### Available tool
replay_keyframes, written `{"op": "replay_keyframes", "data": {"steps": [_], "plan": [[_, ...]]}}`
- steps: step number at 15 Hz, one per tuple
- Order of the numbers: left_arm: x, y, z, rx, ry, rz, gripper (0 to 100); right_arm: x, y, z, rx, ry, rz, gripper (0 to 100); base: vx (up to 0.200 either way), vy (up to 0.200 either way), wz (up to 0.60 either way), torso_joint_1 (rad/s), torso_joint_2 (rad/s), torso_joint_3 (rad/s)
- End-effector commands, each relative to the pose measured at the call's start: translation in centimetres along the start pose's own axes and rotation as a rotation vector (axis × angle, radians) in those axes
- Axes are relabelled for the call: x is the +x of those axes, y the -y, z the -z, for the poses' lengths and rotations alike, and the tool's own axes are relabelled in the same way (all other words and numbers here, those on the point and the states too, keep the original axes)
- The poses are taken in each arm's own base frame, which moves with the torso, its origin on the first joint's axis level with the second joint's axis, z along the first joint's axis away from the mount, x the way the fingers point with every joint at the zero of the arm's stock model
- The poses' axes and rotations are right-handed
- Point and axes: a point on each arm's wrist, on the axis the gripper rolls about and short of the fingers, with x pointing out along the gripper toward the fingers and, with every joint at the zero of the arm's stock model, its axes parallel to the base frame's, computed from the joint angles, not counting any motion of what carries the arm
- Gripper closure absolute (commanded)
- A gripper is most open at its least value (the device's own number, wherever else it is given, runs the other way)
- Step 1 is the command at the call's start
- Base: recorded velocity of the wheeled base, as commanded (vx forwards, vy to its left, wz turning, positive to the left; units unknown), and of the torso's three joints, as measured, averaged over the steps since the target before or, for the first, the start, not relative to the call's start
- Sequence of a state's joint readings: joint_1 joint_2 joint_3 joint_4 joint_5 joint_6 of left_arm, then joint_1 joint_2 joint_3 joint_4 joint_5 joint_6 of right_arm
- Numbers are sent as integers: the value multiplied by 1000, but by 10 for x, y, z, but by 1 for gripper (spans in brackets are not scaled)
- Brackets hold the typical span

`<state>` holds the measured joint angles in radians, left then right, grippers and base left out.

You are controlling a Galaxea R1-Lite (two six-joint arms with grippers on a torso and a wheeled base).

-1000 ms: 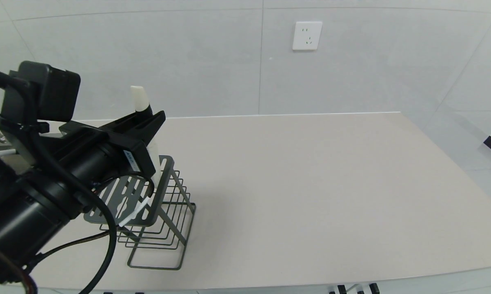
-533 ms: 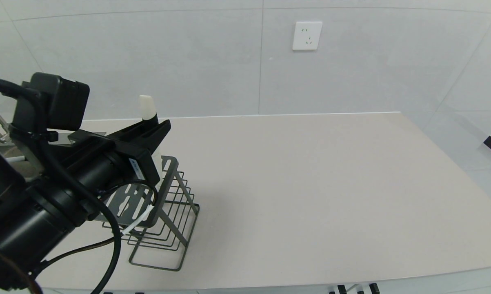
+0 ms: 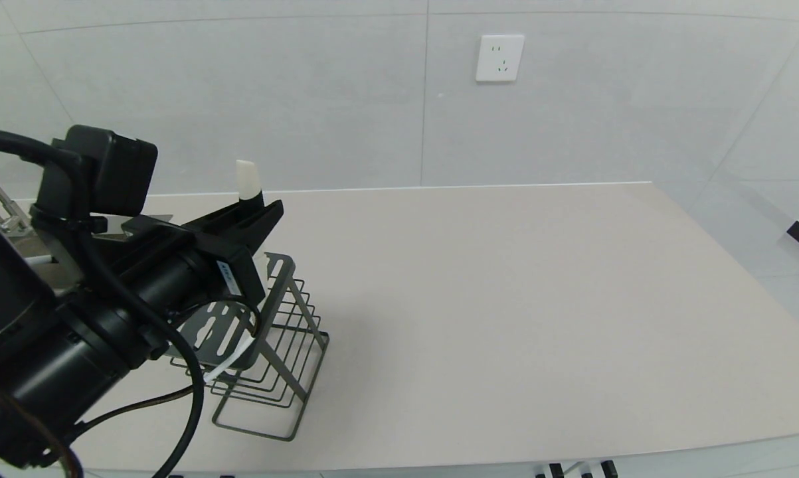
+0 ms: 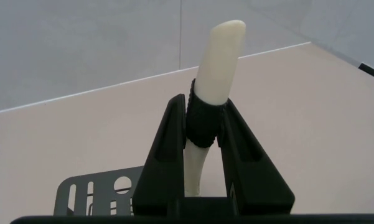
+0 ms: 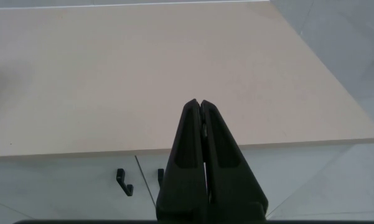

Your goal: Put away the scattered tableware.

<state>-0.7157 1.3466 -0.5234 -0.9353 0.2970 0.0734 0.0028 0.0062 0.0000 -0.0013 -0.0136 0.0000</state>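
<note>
Left gripper: the left gripper [image 3: 253,202] is clamped on a white utensil [image 3: 247,178], so it's got something, fingers pinched narrow around the shaft. From the left wrist view you can see the left gripper [image 4: 205,118] squeezing it from both sides.
Utensil: the white utensil [image 4: 219,56] stands pretty much upright, rounded pale end poking up above the fingertips. The lower part runs down between the fingers and gets hidden, so no telling what kind of tableware it actually is.
Rack: a dark wire rack [image 3: 286,345] with a slotted top plate sits on the table right under the held piece. Its plate [image 4: 93,193] peeks out below the gripper in the left wrist view. Can't tell if the utensil's bottom end touches it.
Right gripper: the right gripper [image 5: 201,109] has its fingers pressed flat together with nothing in between, hanging over the table's near edge.
Table: a beige table [image 3: 505,299], rack near its left side.
Wall: grey tiles with a white wall socket [image 3: 499,58] well above the table's far edge.
</note>
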Motion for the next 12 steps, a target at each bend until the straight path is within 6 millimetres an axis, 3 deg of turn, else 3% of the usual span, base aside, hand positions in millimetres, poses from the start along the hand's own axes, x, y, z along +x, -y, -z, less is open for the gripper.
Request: {"op": "replay_keyframes", "data": {"steps": [1, 12], "plan": [[-1, 0, 3, 3, -10, 1, 100, 0, 0, 0, 0, -1, 0, 100, 0, 0, 0, 0, 0, 0], [-4, 0, 9, 11, -29, 25, 100, 0, 0, 0, 0, -1, 0, 100, 0, 0, 0, 0, 0, 0]]}}
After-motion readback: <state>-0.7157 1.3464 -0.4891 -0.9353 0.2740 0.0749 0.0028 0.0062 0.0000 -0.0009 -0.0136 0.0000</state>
